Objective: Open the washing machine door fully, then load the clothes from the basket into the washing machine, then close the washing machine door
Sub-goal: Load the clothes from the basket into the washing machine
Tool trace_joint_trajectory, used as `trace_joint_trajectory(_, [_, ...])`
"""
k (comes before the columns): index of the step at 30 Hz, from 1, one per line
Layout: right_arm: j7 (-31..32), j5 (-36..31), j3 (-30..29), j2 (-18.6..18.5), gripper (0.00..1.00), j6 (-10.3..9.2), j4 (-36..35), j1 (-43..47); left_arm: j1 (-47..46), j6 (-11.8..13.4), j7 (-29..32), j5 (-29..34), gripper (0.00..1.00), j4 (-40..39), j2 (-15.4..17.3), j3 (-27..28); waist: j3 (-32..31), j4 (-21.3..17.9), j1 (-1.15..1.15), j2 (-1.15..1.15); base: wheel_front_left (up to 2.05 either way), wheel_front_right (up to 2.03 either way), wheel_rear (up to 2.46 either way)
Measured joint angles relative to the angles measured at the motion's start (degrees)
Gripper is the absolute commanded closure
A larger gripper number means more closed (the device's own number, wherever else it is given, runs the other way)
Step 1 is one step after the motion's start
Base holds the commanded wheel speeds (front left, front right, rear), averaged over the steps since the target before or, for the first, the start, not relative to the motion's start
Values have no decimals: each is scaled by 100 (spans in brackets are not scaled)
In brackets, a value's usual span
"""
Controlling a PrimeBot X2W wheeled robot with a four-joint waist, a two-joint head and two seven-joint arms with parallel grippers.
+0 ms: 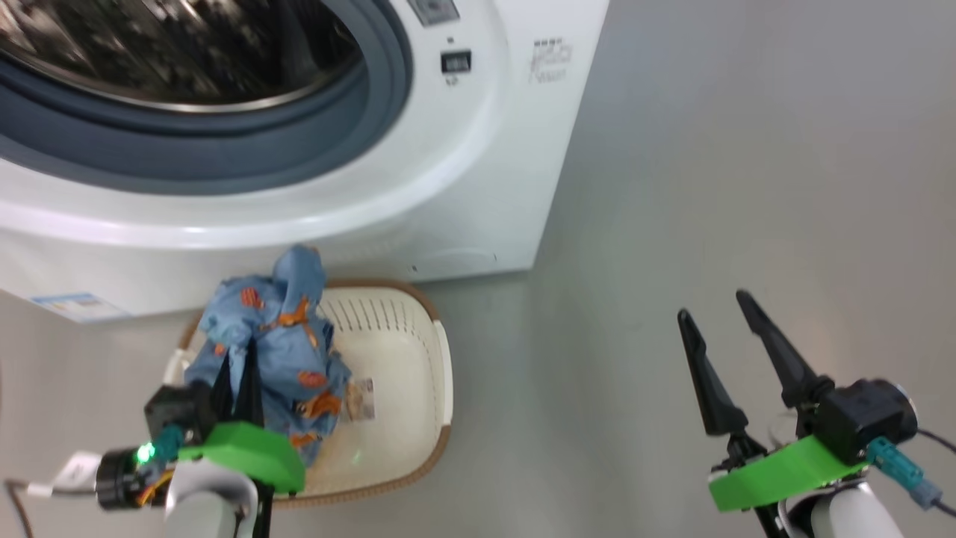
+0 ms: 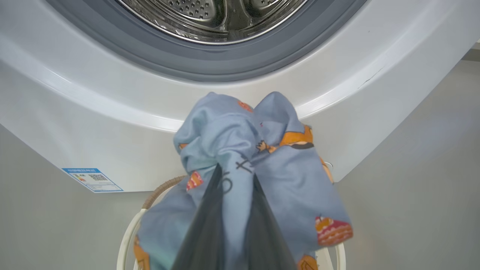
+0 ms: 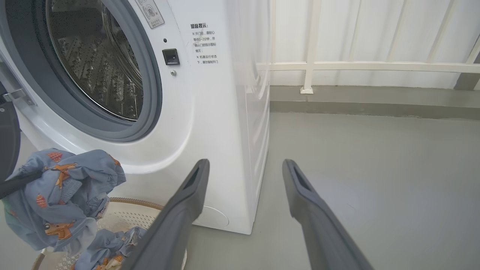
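Observation:
The washing machine (image 1: 463,172) stands with its steel drum (image 3: 101,67) uncovered. A sliver of the door's black rim (image 3: 6,138) and its metal hinge (image 3: 15,95) show at the left edge of the right wrist view. My left gripper (image 2: 236,172) is shut on a bunched light blue piece of the clothes (image 2: 262,150), held above the basket (image 1: 403,373) just below the drum opening. A second blue piece (image 3: 108,247) lies in the basket. My right gripper (image 1: 713,308) hovers open and holds nothing over the floor to the right.
A blue label sticker (image 2: 92,179) marks the washer's lower corner. Grey floor (image 1: 709,187) stretches to the right of the machine. A white railing (image 3: 356,66) on a low ledge runs behind it.

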Motion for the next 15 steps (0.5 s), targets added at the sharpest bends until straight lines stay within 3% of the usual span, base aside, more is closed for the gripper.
trace_joint_trajectory(15, [112, -188, -125, 180, 0, 0, 68, 731, 1549, 171, 222, 123, 100, -1557, 403, 74, -1239, 206, 0, 0, 0, 0, 0])
